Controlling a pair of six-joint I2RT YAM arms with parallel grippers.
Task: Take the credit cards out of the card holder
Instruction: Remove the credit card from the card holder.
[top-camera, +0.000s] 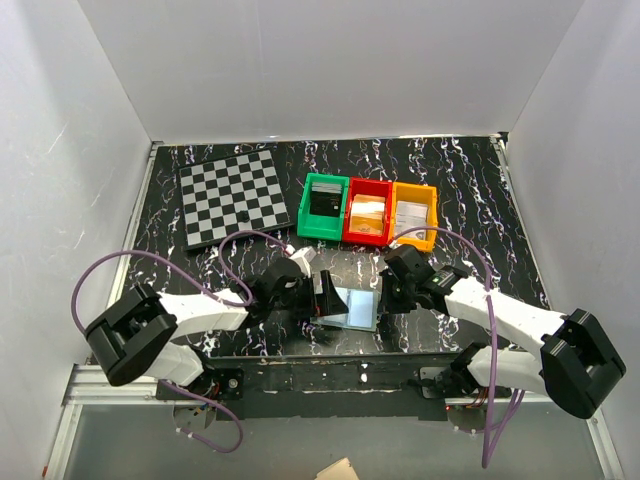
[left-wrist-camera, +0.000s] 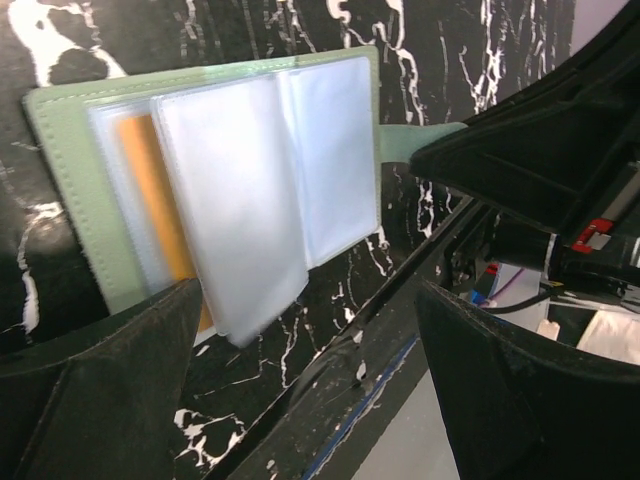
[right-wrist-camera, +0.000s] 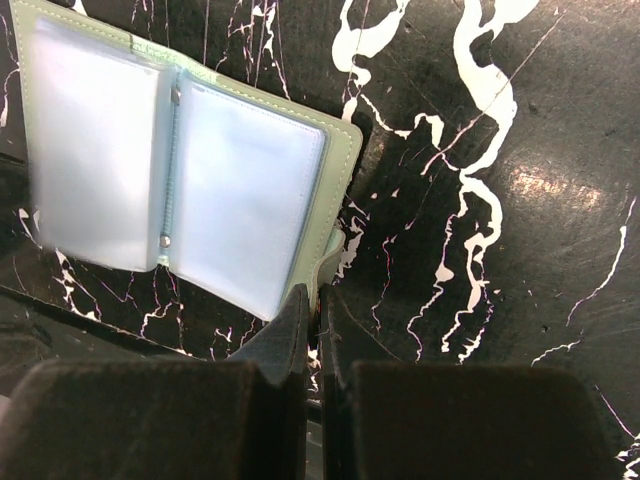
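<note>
Black, white-veined tabletop (top-camera: 470, 190), white walls closing it in on three sides. Card holder (top-camera: 352, 307) is lying open and flat near the front edge, between the two grippers, sage-green cover down and clear sleeves fanning up. One orange credit card (left-wrist-camera: 150, 190) is showing through a sleeve in the left wrist view. The other sleeves are reading pale and hazy, contents not clear. Snap tab (right-wrist-camera: 335, 250) is sticking out from the holder's right edge. Right gripper (top-camera: 388, 298) is pinching that tab, jaws pressed together on it. Left gripper (top-camera: 322, 298) is hovering over the holder's left half, jaws spread wide, gripping nothing. Farther back, green bin (top-camera: 323, 207), red bin (top-camera: 368, 212) and orange bin (top-camera: 413, 215) are sitting side by side in a row. Checkerboard (top-camera: 233, 197) is lying to their left.
</note>
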